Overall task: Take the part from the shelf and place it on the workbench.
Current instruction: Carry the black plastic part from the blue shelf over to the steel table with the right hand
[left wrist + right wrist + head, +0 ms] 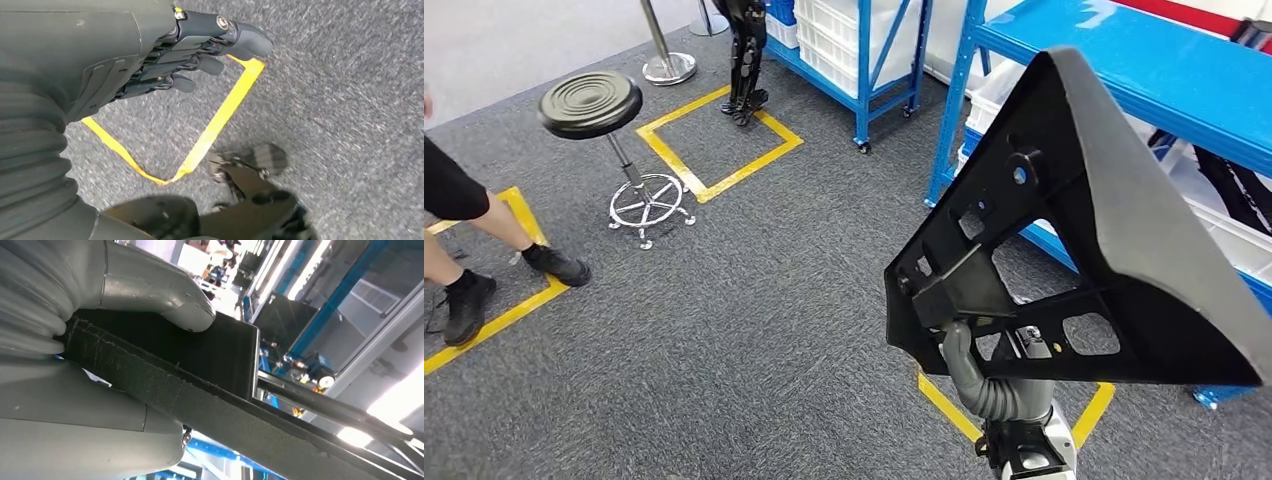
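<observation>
A large black triangular part (1064, 230) with cut-outs and a grey felt face is held up in front of the blue shelf (1164, 70). My right hand (969, 365) grips it from below at its lower edge. In the right wrist view the thumb (155, 295) presses on the part (215, 390) and the fingers are hidden behind it. My left hand (200, 45) hangs over the grey carpet with its fingers stretched out and nothing in them.
A black round stool (594, 105) on a chrome base stands at the left. A person's legs and black shoes (469, 290) are at the far left. Yellow tape squares (714, 140) mark the carpet. A second blue shelf (854, 40) with white bins stands behind.
</observation>
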`<move>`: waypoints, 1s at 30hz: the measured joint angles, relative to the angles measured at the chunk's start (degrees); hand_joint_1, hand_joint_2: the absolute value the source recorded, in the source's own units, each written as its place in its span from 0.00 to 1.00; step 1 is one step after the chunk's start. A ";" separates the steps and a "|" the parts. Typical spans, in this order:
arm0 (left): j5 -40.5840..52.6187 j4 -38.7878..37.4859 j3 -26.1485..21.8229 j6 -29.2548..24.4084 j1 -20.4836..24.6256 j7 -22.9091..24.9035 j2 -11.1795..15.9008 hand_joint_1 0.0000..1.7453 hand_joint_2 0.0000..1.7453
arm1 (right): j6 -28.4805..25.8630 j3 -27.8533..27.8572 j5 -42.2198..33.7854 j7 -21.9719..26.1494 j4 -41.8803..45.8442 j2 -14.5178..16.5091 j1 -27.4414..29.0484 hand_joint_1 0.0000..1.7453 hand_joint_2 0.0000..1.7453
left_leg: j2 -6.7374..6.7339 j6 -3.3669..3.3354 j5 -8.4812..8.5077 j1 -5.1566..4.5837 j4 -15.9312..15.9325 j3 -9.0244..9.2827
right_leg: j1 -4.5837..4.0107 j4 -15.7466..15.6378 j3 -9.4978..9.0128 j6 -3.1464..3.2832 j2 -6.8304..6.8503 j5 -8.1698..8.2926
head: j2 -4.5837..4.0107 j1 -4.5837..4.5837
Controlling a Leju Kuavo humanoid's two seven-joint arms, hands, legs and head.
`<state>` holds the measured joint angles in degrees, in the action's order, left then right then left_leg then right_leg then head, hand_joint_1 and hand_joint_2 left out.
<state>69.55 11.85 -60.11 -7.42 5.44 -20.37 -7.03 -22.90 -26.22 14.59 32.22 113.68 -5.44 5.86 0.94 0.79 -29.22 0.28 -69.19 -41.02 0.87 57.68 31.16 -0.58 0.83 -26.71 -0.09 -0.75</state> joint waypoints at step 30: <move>0.36 0.00 0.04 0.34 0.16 0.36 0.20 0.00 1.00 | -0.05 0.22 0.65 -0.16 -0.04 0.62 0.19 1.00 1.00 | 0.64 -0.21 1.05 -0.16 2.05 0.74 | -0.09 0.12 -0.01 0.00 -0.19 -0.22 | 0.00 0.26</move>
<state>69.91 11.85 -60.06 -7.08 5.60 -20.02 -6.83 -22.95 -26.00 15.25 32.06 113.63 -4.82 6.05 1.58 0.58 -28.16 0.12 -67.14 -40.28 0.78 57.80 31.15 -0.58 0.64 -26.93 -0.09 -0.49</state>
